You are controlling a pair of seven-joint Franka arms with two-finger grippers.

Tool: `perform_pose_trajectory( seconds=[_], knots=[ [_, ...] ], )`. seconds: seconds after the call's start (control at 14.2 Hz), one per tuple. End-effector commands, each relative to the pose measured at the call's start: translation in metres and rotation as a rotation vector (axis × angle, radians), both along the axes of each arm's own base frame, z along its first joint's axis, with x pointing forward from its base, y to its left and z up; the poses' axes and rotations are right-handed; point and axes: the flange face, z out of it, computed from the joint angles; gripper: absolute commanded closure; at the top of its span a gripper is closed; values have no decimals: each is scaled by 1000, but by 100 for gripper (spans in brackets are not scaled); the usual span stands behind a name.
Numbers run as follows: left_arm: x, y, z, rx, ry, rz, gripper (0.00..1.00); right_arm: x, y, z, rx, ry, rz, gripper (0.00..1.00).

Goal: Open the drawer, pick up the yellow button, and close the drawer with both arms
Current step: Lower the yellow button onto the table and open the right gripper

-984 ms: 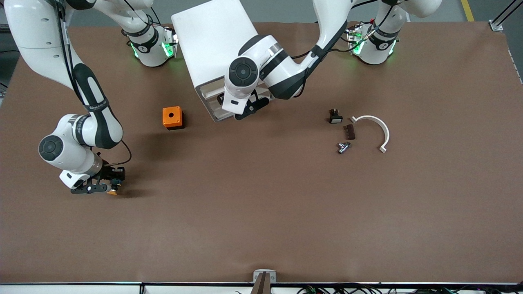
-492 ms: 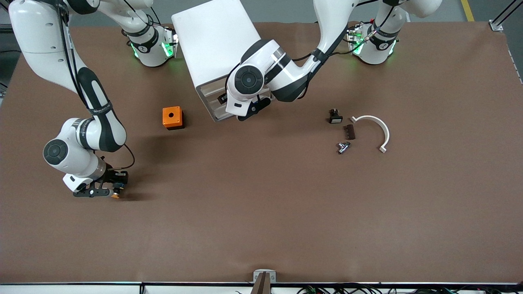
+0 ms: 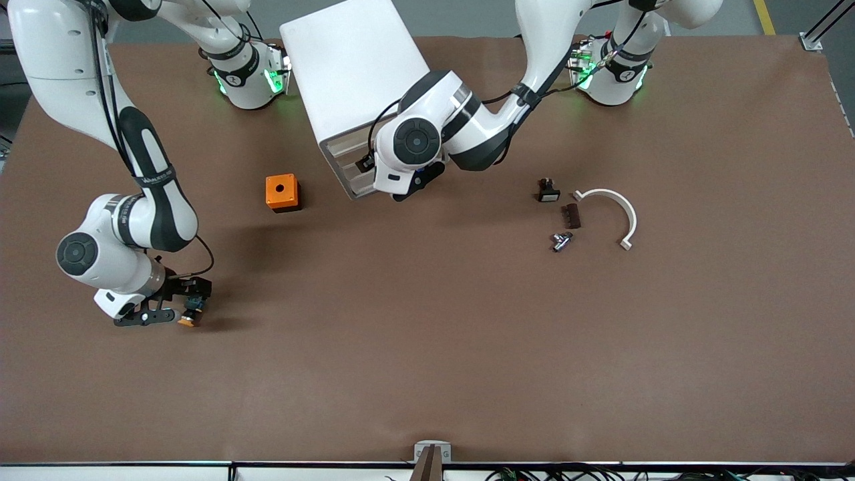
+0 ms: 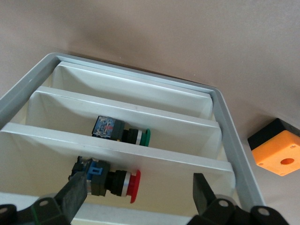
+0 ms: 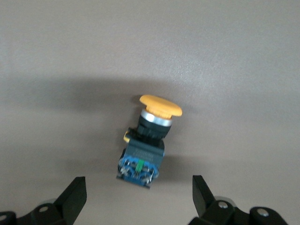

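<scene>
The button [image 3: 192, 314], black-and-blue with a flat orange cap, lies on its side on the table near the right arm's end; it also shows in the right wrist view [image 5: 147, 140]. My right gripper [image 3: 175, 304] is open and low beside it, its fingers apart from it [image 5: 138, 183]. The white cabinet [image 3: 354, 67] stands between the arm bases. My left gripper [image 3: 404, 186] is open at its front [image 4: 139, 187]. The stacked white drawers [image 4: 178, 140] show there, holding a red-capped button [image 4: 112, 180] and a green-capped one [image 4: 119, 132]. No drawer sticks out in the front view.
An orange cube with a round hole [image 3: 282, 192] sits beside the cabinet, toward the right arm's end [image 4: 276, 152]. Toward the left arm's end lie a black piece with a white face [image 3: 548, 192], a brown piece [image 3: 571, 216], a metal fitting [image 3: 561, 240] and a white arc [image 3: 618, 210].
My left gripper has turned a little but stayed at the cabinet's front. My right gripper has drawn back a little from the button, which now lies free on the table.
</scene>
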Motion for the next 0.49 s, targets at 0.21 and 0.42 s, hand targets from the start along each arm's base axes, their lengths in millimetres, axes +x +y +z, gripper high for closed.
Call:
perform_pose_trajectory(
  seconds=[0.21, 0.42],
  knots=[
    [67, 51, 28, -27, -49, 106, 1, -31, 12, 127, 21, 111, -83, 0],
    [110, 94, 71, 5, -203, 116, 1, -62, 19, 209, 33, 181, -135, 0]
  ],
)
